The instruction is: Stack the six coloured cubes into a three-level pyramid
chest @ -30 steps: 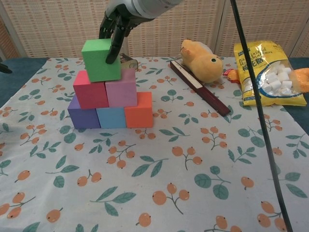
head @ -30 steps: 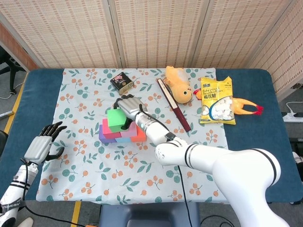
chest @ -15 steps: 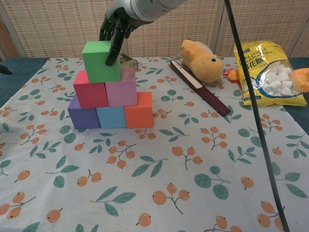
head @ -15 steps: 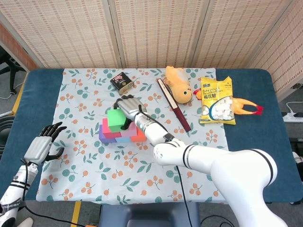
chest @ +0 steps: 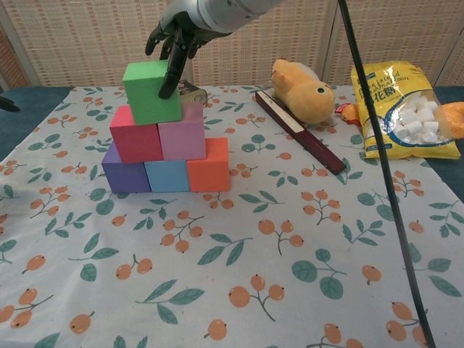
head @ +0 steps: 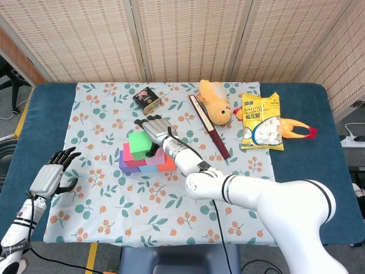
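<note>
The pyramid stands on the flowered cloth. Its base is a purple cube (chest: 123, 176), a blue cube (chest: 166, 175) and an orange cube (chest: 209, 165). A red cube (chest: 135, 135) and a lilac cube (chest: 182, 130) form the middle row, and a green cube (chest: 148, 93) (head: 138, 142) tops them, set towards the left. My right hand (chest: 174, 36) (head: 153, 127) hovers at the green cube's back right with fingers spread; one fingertip touches the cube's front face. My left hand (head: 51, 174) hovers open at the table's left edge, far from the cubes.
Behind the pyramid lies a dark tin (head: 147, 99). To the right are a long dark stick (chest: 299, 131), a yellow plush duck (chest: 301, 90), a marshmallow bag (chest: 398, 110) and a rubber chicken (head: 296, 128). A black cable (chest: 377, 145) hangs across the chest view.
The right hand's fingers have spread a little. The cube stack and the left hand have not moved.
</note>
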`<state>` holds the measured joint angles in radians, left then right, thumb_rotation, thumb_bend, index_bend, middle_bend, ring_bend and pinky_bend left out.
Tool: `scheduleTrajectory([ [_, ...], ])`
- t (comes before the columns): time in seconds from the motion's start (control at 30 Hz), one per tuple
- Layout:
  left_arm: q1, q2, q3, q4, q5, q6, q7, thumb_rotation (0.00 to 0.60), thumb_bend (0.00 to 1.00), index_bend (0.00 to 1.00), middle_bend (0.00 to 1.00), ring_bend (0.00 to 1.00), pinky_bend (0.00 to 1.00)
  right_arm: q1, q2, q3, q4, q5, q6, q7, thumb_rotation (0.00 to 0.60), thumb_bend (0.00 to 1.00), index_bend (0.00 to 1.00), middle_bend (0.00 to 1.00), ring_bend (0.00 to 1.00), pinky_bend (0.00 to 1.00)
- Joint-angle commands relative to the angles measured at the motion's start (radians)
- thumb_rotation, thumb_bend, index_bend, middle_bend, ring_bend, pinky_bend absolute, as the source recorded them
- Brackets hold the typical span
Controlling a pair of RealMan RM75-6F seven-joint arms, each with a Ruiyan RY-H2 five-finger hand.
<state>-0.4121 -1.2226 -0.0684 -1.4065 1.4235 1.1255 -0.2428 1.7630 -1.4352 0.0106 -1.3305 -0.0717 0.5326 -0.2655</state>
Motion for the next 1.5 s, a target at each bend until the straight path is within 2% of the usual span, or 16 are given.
scheduleTrajectory([
  [0.03, 0.000, 0.000, 0.000, 0.000, 0.000, 0.000, 0.000, 0.600, 0.44, 0.13, 0.00, 0.00, 0.00, -0.004, 0.003, 0.006, -0.005, -0.003, 0.003, -0.003, 0.570, 0.09, 0.00, 0.10, 0.00, 0.00],
  [0.43, -0.001, 0.001, 0.000, -0.003, 0.001, 0.002, 0.001, 0.599, 0.44, 0.13, 0.00, 0.00, 0.00, -0.012, 0.012, 0.014, -0.021, 0.009, 0.010, -0.028, 0.593, 0.06, 0.01, 0.08, 0.00, 0.00],
  [0.53, -0.002, 0.001, 0.000, -0.001, 0.002, 0.002, 0.000, 0.599, 0.44, 0.13, 0.00, 0.00, 0.00, -0.012, 0.012, 0.015, -0.020, 0.018, 0.014, -0.033, 0.597, 0.06, 0.06, 0.09, 0.00, 0.00],
  [0.7, -0.001, 0.000, 0.000, 0.000, 0.004, 0.006, -0.002, 0.600, 0.44, 0.13, 0.00, 0.00, 0.00, -0.007, 0.003, 0.019, -0.012, 0.037, 0.018, -0.047, 0.598, 0.06, 0.22, 0.09, 0.00, 0.00],
  [0.9, 0.000, 0.000, 0.000, 0.002, 0.002, 0.006, -0.003, 0.600, 0.44, 0.13, 0.00, 0.00, 0.00, -0.007, -0.007, 0.029, -0.004, 0.050, 0.027, -0.059, 0.597, 0.06, 0.31, 0.09, 0.00, 0.00],
  [1.5, 0.002, -0.003, 0.004, 0.006, 0.010, 0.014, -0.009, 0.600, 0.44, 0.13, 0.00, 0.00, 0.00, -0.012, 0.002, 0.077, -0.061, 0.123, 0.117, -0.123, 0.600, 0.06, 0.33, 0.09, 0.00, 0.00],
])
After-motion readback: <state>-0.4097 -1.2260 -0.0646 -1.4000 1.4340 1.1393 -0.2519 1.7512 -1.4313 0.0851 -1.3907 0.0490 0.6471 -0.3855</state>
